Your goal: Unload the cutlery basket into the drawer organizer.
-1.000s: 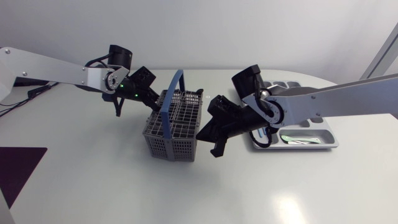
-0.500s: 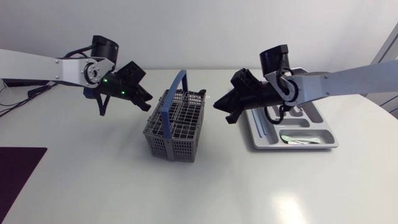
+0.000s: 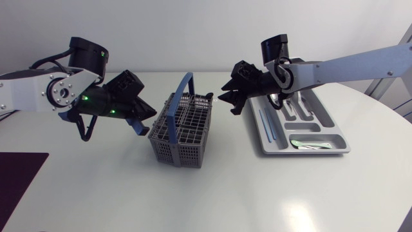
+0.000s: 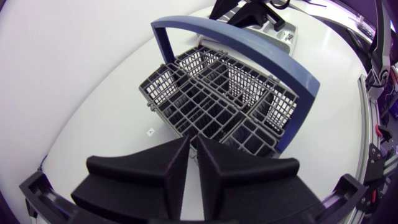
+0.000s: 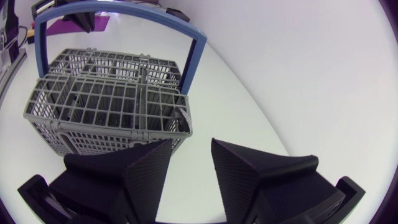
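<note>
White tabletop (image 3: 96,187) carries a grey grid basket (image 3: 180,132) with a blue arch handle (image 3: 182,90) in the middle, and a grey organizer tray (image 3: 308,153) near it on the right. The left claw (image 3: 143,119) hovers by the basket's left rim, its fingers almost together with nothing between. The right claw (image 3: 228,100) hangs between basket and tray, parted and empty. Some cutlery pieces (image 3: 265,125) lie already in the tray (what remains in the basket I cannot tell). Cutlery is, I judge, stiff, thin and slippery, so better to pinch one across its handle, near the upper end.
</note>
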Robot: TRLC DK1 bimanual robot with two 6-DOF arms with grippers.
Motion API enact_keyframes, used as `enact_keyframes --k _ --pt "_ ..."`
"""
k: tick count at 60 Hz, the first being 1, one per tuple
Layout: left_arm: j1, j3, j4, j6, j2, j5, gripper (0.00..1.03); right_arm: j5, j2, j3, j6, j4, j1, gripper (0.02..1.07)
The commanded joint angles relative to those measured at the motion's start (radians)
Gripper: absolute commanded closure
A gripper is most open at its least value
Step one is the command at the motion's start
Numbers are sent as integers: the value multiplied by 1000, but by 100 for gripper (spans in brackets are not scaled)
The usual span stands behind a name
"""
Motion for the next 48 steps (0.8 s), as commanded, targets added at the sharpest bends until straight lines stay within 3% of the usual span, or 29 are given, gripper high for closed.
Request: enact_keyframes --k 1,25,38,48 --pt "-5 -40 -7 18 -27 8 87 19 44 42 -105 -43 7 47" --pt "-53 -61 -70 31 -119 6 79 121 90 210 -352 -204 70 47" --pt "-74 -90 -102 47 -180 6 75 145 144 346 -453 -358 83 48" --pt "-71 -95 -107 48 -191 6 75 188 153 366 -535 -410 102 57"
